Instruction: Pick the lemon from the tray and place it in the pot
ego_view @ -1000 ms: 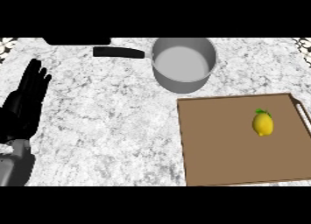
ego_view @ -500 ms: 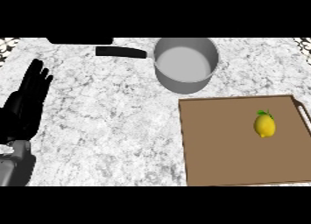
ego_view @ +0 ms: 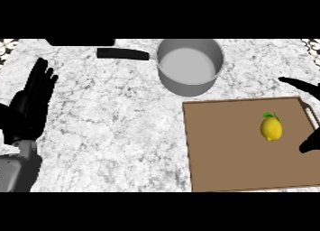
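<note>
Newly entered at the right edge: black right hand (ego_view: 314, 115), fingers and thumb spread apart, flanking but not touching the small yellow lemon (ego_view: 271, 128) on the flat brown tray (ego_view: 229, 158), lower right. Grasp likely next. Grey metal pot (ego_view: 189, 63) upper centre. Left hand (ego_view: 30, 101) resting, fingers straight, left edge.

Left hand (ego_view: 30, 106) rests open at the left edge, fingers straight and pointing far, grey forearm below. Right hand (ego_view: 317, 115) at right edge, thumb and fingers spread apart.
</note>
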You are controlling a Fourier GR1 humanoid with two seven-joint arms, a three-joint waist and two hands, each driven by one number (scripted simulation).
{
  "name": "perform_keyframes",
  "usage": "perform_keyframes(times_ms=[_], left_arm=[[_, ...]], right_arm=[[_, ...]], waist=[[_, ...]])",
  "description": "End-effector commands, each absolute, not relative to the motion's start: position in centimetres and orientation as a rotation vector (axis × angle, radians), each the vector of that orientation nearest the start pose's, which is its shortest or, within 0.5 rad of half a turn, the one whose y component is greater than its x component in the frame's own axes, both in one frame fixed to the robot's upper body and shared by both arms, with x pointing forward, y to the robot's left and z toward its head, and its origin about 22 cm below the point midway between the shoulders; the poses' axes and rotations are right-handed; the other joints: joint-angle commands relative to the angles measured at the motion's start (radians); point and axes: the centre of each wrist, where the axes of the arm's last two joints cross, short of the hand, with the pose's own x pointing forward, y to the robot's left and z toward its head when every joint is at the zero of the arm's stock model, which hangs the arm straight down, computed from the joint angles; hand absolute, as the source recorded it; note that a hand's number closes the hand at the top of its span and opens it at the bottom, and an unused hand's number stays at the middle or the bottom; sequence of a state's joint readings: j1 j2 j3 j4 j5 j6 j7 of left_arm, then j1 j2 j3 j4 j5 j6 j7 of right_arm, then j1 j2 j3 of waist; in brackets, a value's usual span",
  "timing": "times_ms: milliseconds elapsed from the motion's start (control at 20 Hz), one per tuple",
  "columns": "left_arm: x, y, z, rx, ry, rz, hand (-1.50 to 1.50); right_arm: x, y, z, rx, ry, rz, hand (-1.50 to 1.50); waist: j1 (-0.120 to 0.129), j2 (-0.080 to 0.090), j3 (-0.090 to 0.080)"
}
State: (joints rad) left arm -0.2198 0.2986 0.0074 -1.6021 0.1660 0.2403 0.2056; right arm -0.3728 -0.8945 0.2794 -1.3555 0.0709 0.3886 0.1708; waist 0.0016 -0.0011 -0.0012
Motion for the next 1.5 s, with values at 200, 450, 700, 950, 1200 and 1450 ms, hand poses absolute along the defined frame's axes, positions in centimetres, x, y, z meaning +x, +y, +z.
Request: perform_keyframes(times_ms=[200,450,700,950,1200,1450], left_arm=[[28.3,28.2,9.1,0.195,-1.611,0.071,0.00],[28.1,27.4,9.3,0.192,-1.613,0.071,0.00],[28.8,25.4,8.2,0.189,-1.621,0.060,0.00],[27.9,26.7,8.6,0.205,-1.620,0.080,0.00],[28.4,28.2,7.2,0.177,-1.609,0.064,0.00],[26.8,28.4,9.5,0.208,-1.618,0.072,0.00]], right_arm=[[30.9,-34.6,10.1,-0.487,-1.041,1.112,-1.50],[30.4,-33.1,9.4,-0.573,-0.949,1.148,-1.50],[31.1,-33.2,7.7,-0.566,-0.936,1.150,-1.50],[30.8,-32.2,6.7,-0.556,-0.961,1.136,-1.50],[31.6,-33.7,5.6,-0.593,-0.919,1.140,-1.50],[33.5,-34.2,4.5,-0.594,-0.894,1.100,-1.50]], waist=[[0.001,0.001,0.001],[0.000,0.000,0.001],[0.000,0.001,0.001],[0.001,0.000,0.001],[0.000,0.001,0.001],[0.008,0.001,0.002]])
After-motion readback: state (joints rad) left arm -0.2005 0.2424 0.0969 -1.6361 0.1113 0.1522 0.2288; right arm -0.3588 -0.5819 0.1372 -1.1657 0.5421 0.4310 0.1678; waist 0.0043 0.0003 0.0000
